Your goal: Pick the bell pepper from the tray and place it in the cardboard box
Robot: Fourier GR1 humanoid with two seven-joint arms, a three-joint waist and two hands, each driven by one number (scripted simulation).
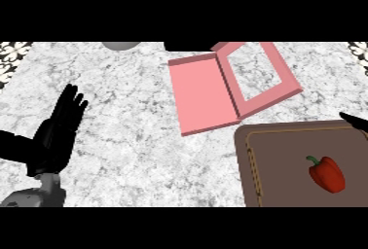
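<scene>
A red bell pepper (327, 174) with a green stem lies on the brown tray (277, 160) at the lower right. The box (205, 92) is pink, not brown cardboard, and sits open at the upper middle with its windowed lid spread to the right of its solid base. My left hand (57, 131) rests open at the left, fingers pointing up, far from both tray and box. Only a black tip of my right hand (352, 119) shows at the right edge, just above the tray's far corner.
A grey rounded object (120, 45) and a dark shape (188, 46) sit at the counter's far edge. Marble counter (144, 160) stretches between my left hand and the tray. Patterned wall tiles show at both top corners.
</scene>
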